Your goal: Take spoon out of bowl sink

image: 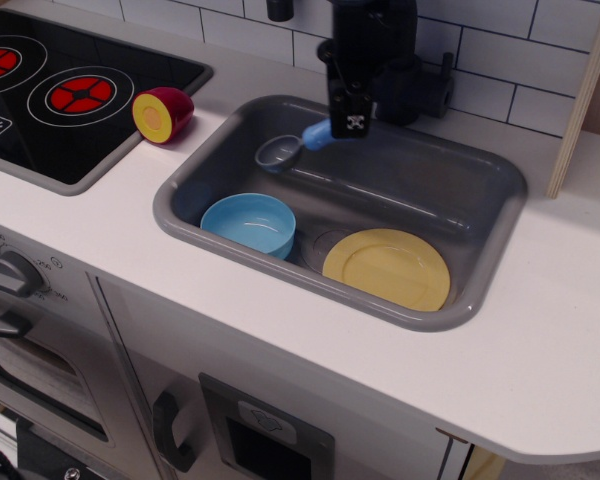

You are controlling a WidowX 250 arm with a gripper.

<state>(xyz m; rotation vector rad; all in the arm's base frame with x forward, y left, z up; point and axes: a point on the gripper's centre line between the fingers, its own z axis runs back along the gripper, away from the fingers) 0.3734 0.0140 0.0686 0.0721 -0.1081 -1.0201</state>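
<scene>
My gripper is shut on the blue handle of the spoon and holds it in the air over the back middle of the grey sink. The spoon's dark grey scoop points left and hangs slightly lower than the handle. The light blue bowl sits empty at the sink's front left, below and left of the spoon. The black arm rises out of the top of the frame.
A yellow plate lies in the sink's front right. A black faucet stands just behind the gripper. A red and yellow half fruit sits on the counter by the black stove. White counter runs right of the sink.
</scene>
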